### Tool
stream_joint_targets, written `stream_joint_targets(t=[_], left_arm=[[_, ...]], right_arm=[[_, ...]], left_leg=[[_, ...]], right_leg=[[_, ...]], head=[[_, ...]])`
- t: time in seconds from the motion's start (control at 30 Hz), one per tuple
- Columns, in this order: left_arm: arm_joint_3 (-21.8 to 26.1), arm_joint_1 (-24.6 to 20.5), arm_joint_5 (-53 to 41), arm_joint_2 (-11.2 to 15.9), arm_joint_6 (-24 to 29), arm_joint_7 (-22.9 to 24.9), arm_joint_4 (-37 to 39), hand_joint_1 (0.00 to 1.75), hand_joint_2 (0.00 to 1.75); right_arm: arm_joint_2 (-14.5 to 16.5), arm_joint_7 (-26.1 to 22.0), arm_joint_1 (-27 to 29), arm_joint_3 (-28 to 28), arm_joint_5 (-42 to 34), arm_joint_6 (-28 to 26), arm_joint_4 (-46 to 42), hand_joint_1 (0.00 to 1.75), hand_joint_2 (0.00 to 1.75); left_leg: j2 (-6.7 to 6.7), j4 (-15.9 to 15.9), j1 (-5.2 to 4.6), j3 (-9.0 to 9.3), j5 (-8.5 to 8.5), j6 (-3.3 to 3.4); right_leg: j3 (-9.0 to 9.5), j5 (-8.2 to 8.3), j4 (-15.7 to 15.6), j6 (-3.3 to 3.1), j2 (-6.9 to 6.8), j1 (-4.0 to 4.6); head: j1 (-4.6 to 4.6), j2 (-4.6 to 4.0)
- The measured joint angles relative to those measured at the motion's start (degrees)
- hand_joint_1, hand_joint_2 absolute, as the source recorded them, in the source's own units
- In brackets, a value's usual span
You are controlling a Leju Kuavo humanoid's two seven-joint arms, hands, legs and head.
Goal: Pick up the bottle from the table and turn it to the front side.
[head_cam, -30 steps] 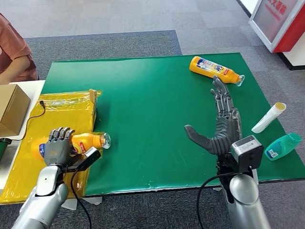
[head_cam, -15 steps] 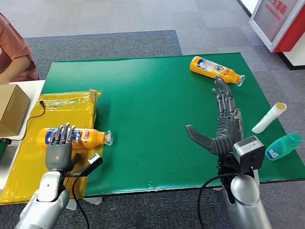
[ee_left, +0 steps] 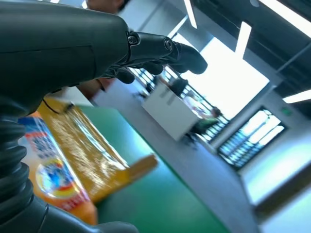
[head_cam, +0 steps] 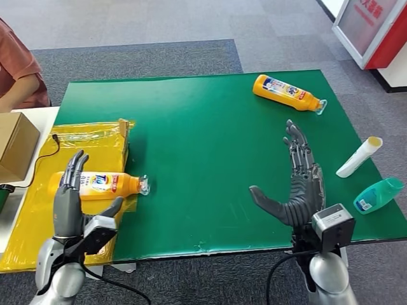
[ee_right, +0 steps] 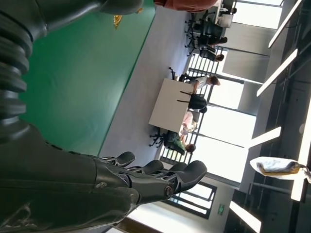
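Left hand [head_cam: 68, 202]: nearest item, at the near left edge of the counter [head_cam: 201, 159]. Fingers [head_cam: 74, 170] apart and extended, holding nothing; their tips reach past the far side of the labelled bottle [head_cam: 98, 185], contact not determinable from the head view. In the left wrist view the hand [ee_left: 55, 43] stands spread above that bottle's label [ee_left: 47, 170].

Labelled bottle: yellow, lying on its side on the yellow plastic sheet [head_cam: 28, 222], cap toward the counter's middle, printed label facing up. By judgement this one already shows its front.

Right hand [head_cam: 300, 184]: near right of the counter, palm flat, fingers [head_cam: 297, 149] straight and spread, thumb out to the side, holding nothing and, as far as can be told, touching nothing. Its fingers point toward the far bottle [head_cam: 287, 93], well apart from it.

White tube [head_cam: 358, 157] and teal bottle [head_cam: 378, 194]: standing upright at the right edge, beside the right hand.

Far bottle: yellow, on its side near the far right edge, cap toward the right.

Handling note (judgement): the far bottle seems next in hand. Approach it across the body, not the cap; close around the mid-section so it does not roll, lift it off the surface, then rotate about its long axis.

Person in a red sleeve [head_cam: 19, 70]: far left, beyond a cardboard box [head_cam: 16, 143].
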Motion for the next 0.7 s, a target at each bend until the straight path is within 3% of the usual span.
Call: stream_joint_targets(t=[0.13,0.33,0.5,0.53,0.63,0.67,0.7], left_arm=[[-0.7,3.3,13.4,-0.6,-6.6,-5.0,-8.9,0.00,1.75],[-1.6,4.7,38.1,-2.8,-17.8,-8.8,-13.7,0.00,1.75],[-4.0,4.5,44.8,-4.0,-20.5,-9.0,-14.1,0.00,1.75],[-4.4,4.5,45.5,-4.1,-20.7,-9.1,-14.1,0.00,1.75],[-4.9,4.6,44.2,-4.2,-19.4,-9.8,-14.1,0.00,0.44],[-5.0,4.5,43.0,-4.2,-18.6,-10.0,-14.1,0.00,0.00],[-5.1,4.5,42.3,-4.2,-18.1,-10.1,-14.1,0.00,0.00]], right_arm=[[0.0,-0.7,1.9,0.0,0.2,0.3,-1.2,0.00,1.75],[0.5,-2.0,2.2,0.8,-5.4,0.2,-2.5,0.00,1.75],[0.5,-2.1,1.2,3.7,-7.3,0.4,-3.0,0.00,1.75],[0.5,-2.1,1.1,4.2,-7.5,0.4,-3.0,0.00,1.31],[0.5,-2.2,1.0,5.5,-9.2,0.4,-3.0,0.00,0.00],[0.5,-2.1,1.0,5.8,-10.0,0.4,-3.0,0.00,0.00],[0.5,-2.1,1.0,5.9,-10.5,0.4,-3.0,0.00,0.00]], left_leg=[[0.00,0.0,0.01,0.01,-0.02,0.00],[0.00,0.0,0.01,0.02,0.02,0.00],[0.00,0.0,0.00,0.03,0.04,0.01],[0.00,0.0,0.00,0.03,0.04,0.01],[0.00,0.0,0.01,0.03,0.04,0.00],[0.00,0.0,0.01,0.03,0.04,0.00],[0.00,0.0,0.01,0.03,0.04,0.00]], right_leg=[[0.01,-0.04,0.0,-0.03,0.00,0.01],[0.05,0.00,0.0,-0.01,-0.01,0.01],[0.06,0.02,0.0,0.01,-0.01,0.00],[0.06,0.02,0.0,0.01,-0.01,0.00],[0.05,0.01,0.0,0.01,-0.01,0.01],[0.05,0.01,0.0,0.00,-0.01,0.01],[0.05,0.00,0.0,0.00,-0.01,0.01]], head=[[-0.01,0.00],[0.01,0.00],[0.00,0.00],[0.00,0.00],[-0.01,0.00],[-0.01,0.00],[0.00,0.00]])
